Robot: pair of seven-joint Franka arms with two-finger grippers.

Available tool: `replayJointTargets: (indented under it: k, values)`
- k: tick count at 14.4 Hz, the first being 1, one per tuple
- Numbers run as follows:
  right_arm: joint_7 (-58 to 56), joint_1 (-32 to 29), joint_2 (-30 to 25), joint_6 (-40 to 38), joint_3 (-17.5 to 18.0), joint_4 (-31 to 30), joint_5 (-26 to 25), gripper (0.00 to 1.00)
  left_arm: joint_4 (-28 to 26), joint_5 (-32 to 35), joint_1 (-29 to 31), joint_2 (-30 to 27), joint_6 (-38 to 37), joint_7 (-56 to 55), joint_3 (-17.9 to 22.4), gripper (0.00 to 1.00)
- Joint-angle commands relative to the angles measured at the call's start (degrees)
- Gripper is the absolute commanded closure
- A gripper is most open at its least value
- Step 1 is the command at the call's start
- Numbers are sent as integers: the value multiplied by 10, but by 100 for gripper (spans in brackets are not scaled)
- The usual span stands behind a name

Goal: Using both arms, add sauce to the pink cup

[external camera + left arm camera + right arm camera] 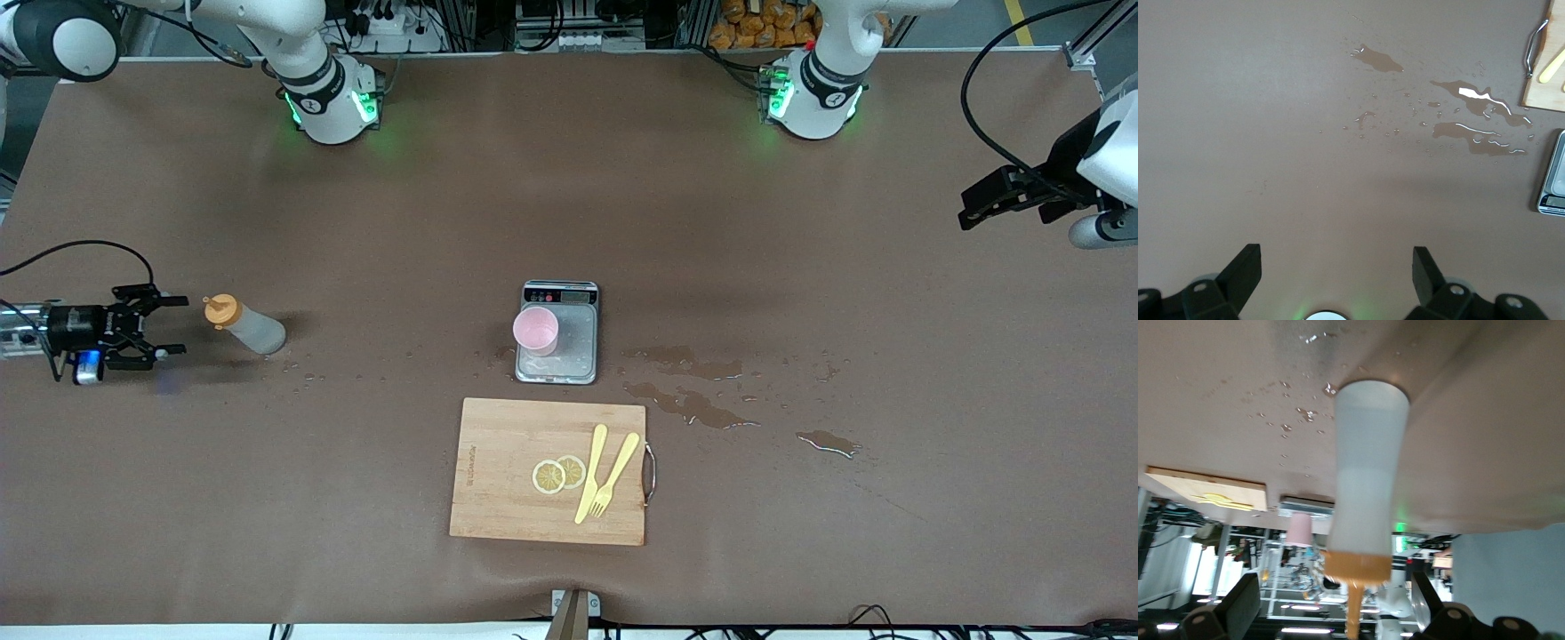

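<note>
Evidently released, the sauce bottle stood at nine o'clock of the pink cup (on the scale), toward the right arm's end. Beside it, the right gripper gaped empty. The left gripper waited at two o'clock, fully spread, holding nothing. A clean withdrawal should avoid clipping the orange cap.

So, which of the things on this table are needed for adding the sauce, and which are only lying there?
Belong to the job:
- sauce bottle, standing free
- pink cup, on the scale
- right gripper, fingers open beside the bottle
- left gripper, open, waiting at its end of the table

Just lying about:
- scale
- cutting board
- lemon slices
- yellow knife and fork
- spilled puddles
</note>
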Motion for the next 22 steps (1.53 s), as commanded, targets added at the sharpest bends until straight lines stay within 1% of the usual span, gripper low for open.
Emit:
replayJointTargets:
  k: [1, 2, 3, 4, 5, 8, 13, 17, 20, 22]
  values:
    - [11, -3, 0, -54, 12, 71, -43, 0, 3, -11, 13, -1, 3, -5, -4, 0]
    - [11, 1, 0, -55, 16, 87, -39, 0, 3, -11, 20, -1, 3, -5, -15, 0]
    - [11, 10, -1, -58, 25, 99, -45, 0, 3, -10, 37, -1, 3, -5, -32, 0]
    - [11, 31, -4, -72, 25, 119, -64, 0, 3, -10, 48, -1, 4, -5, -45, 0]
    - [11, 47, -8, -93, 29, 139, -83, 0, 4, -10, 47, -1, 4, -5, -46, 0]
    - [9, 54, -21, -103, 31, 144, -81, 0, 3, -9, 42, 0, 5, -5, -46, 0]
    - [11, 94, -63, -103, 27, 145, -100, 0, 3, -8, 39, 0, 7, -5, -45, 0]
    - [7, 153, -124, -95, 26, 143, -187, 0, 4, -8, 41, 0, 10, -5, -44, 0]
    - [6, 178, -167, -93, 26, 136, -208, 0, 5, -8, 42, 5, 24, -4, -46, 0]
    - [0, 204, -208, -90, 26, 113, -235, 0, 4, -8, 41, 6, 24, -5, -46, 0]
